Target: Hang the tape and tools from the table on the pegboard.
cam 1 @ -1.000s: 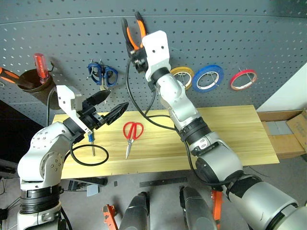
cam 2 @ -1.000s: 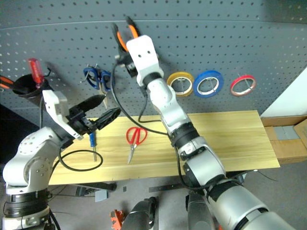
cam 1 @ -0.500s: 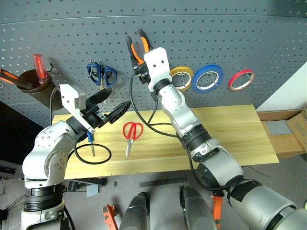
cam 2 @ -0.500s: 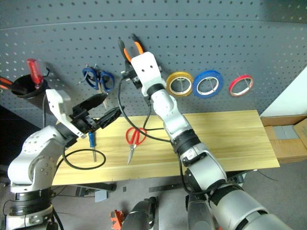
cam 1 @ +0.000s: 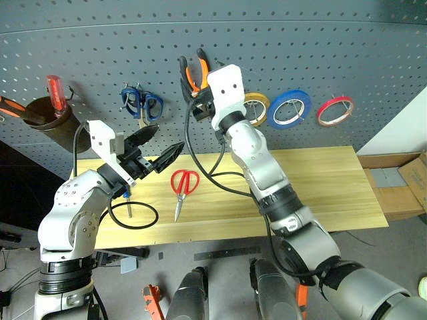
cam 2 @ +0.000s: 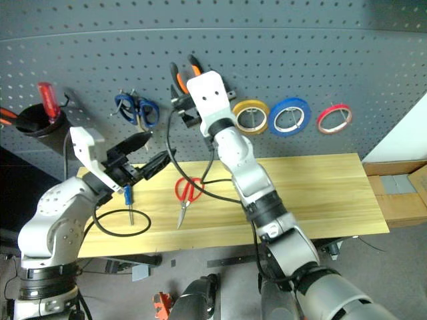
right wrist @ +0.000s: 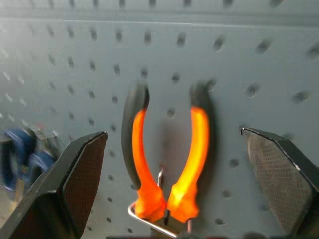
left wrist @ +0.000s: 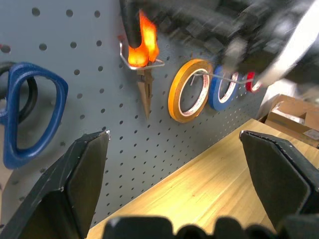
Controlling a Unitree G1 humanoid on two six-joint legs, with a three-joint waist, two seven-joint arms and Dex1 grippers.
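The orange-and-black pliers (cam 1: 191,71) hang nose-down from a hook on the dark grey pegboard (cam 1: 333,53). My right gripper (right wrist: 173,133) stands open just in front of them, its fingers on either side and apart from the handles. The thin red tape (cam 1: 335,111) hangs on the board at the far right. On the wooden table (cam 1: 320,180) lie the red-handled scissors (cam 1: 181,187) and the blue-handled screwdriver (cam 1: 127,199), partly hidden behind my left arm. My left gripper (cam 1: 167,138) hovers open and empty above the table's left end.
A yellow roll (cam 1: 255,107), a blue roll (cam 1: 289,108) and blue-handled scissors (cam 1: 141,103) hang on the board. A red screwdriver (cam 1: 55,90) stands in a dark holder at far left. A black cable loop (cam 1: 133,217) hangs from my left arm above the table. Cardboard boxes (cam 1: 400,180) sit to the right.
My right gripper has opened, let go of the pliers and drawn back a little from the board. The pliers stay on their hook. The left gripper has held still.
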